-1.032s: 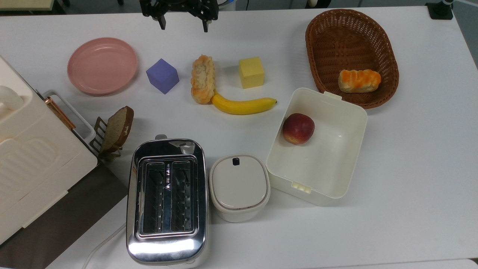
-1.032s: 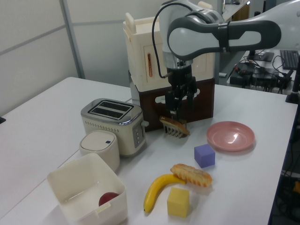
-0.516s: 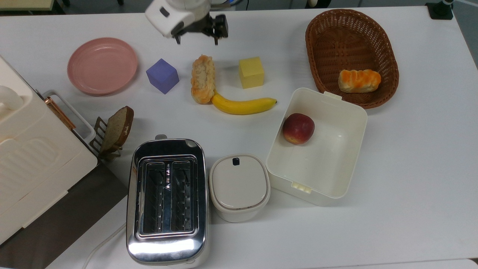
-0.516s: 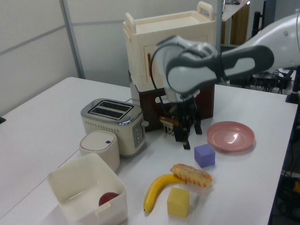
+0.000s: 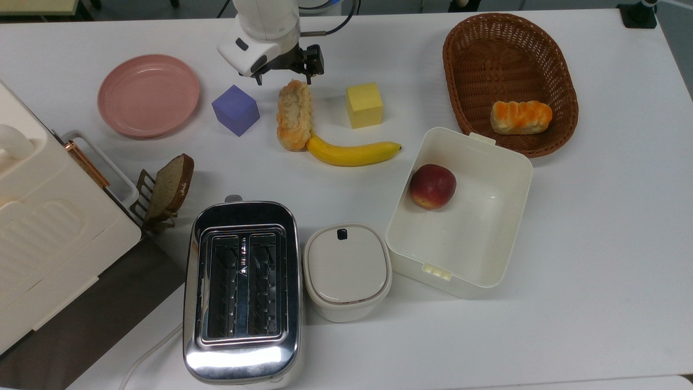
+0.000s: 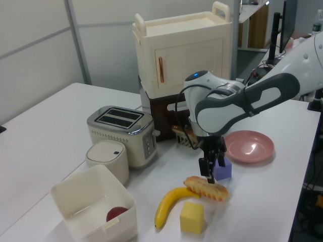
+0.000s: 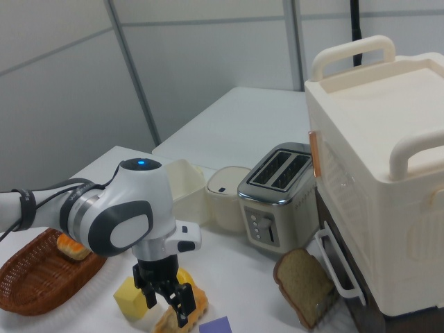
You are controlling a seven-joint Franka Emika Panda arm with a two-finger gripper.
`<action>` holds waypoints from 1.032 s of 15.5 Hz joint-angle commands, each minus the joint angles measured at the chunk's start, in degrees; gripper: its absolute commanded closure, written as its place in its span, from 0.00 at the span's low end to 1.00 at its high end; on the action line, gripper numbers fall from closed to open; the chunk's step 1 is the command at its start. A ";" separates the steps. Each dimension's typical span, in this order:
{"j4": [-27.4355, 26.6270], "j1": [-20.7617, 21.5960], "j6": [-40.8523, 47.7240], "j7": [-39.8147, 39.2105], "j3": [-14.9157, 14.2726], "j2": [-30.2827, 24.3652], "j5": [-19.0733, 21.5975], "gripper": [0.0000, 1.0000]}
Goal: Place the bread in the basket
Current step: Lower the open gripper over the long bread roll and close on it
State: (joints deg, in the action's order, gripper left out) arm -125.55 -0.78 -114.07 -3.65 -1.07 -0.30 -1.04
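The bread point(image 5: 294, 115) is a long roll lying on the white table, pale crumbly side up, with its near end touching the banana point(image 5: 352, 153). My gripper point(image 5: 283, 80) is open and hangs just over the roll's far end, one finger to each side, nothing held. In the left view the gripper point(image 6: 212, 169) is close above the bread point(image 6: 206, 187). In the right view the gripper point(image 7: 168, 305) stands over the bread point(image 7: 186, 309). The brown wicker basket point(image 5: 487, 32) sits at the top view's far right.
A stubby orange bun point(image 5: 521, 117) lies in the basket. A yellow cube point(image 5: 364, 104) and a purple cube point(image 5: 235, 110) flank the roll. Around them are a pink plate point(image 5: 148, 95), a white box point(image 5: 487, 271) holding an apple point(image 5: 432, 186), a toaster point(image 5: 242, 290) and a toast slice point(image 5: 170, 187).
The gripper has come down and moved from the table's far edge to just above the roll's far end. Nothing on the table has moved.
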 commanded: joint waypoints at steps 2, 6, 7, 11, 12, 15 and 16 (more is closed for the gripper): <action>-1.62 -1.33 -5.71 -1.36 -0.34 2.66 -0.54 0.00; -1.62 -0.72 -10.11 -0.66 -0.34 6.53 -0.54 0.00; -1.62 -0.72 -11.08 -0.39 -0.34 6.63 -0.54 0.00; -1.45 0.59 -11.26 2.68 -0.07 6.63 -0.54 0.32; -1.45 1.12 -11.26 2.77 -0.07 6.63 -0.54 0.60; -1.18 2.61 -11.17 6.37 -0.07 6.63 -0.54 1.00; -1.10 3.14 -10.91 6.38 -0.16 6.54 -0.54 1.00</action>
State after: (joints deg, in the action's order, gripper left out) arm -126.16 0.39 -123.18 -0.40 -0.77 6.18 -1.00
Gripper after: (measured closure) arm 0.559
